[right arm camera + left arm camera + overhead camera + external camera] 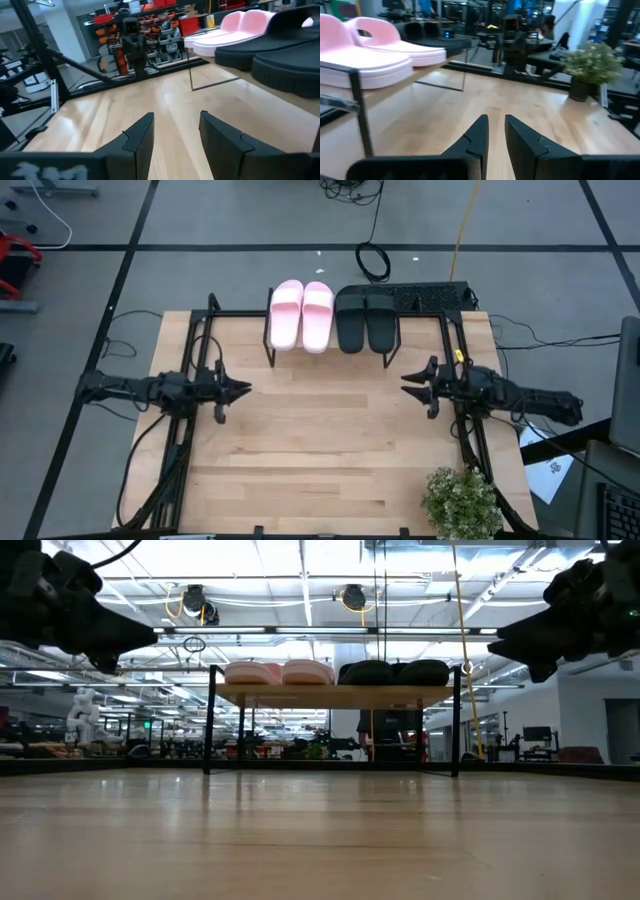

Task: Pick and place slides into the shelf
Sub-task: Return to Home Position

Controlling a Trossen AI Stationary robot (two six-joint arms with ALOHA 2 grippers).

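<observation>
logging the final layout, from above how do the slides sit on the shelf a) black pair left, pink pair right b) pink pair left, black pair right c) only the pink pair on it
b: the high view shows the pink pair on the shelf's left half, the black pair on its right.

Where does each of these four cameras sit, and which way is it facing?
High: overhead, straight down on the table; left gripper and right gripper show.
Low: tabletop height, level toward the shelf; both grippers at upper corners.
Left wrist: past left fingers toward the pink slides.
Right wrist: past right fingers toward the black slides.
Shared: every view shows the pink slides.
</observation>
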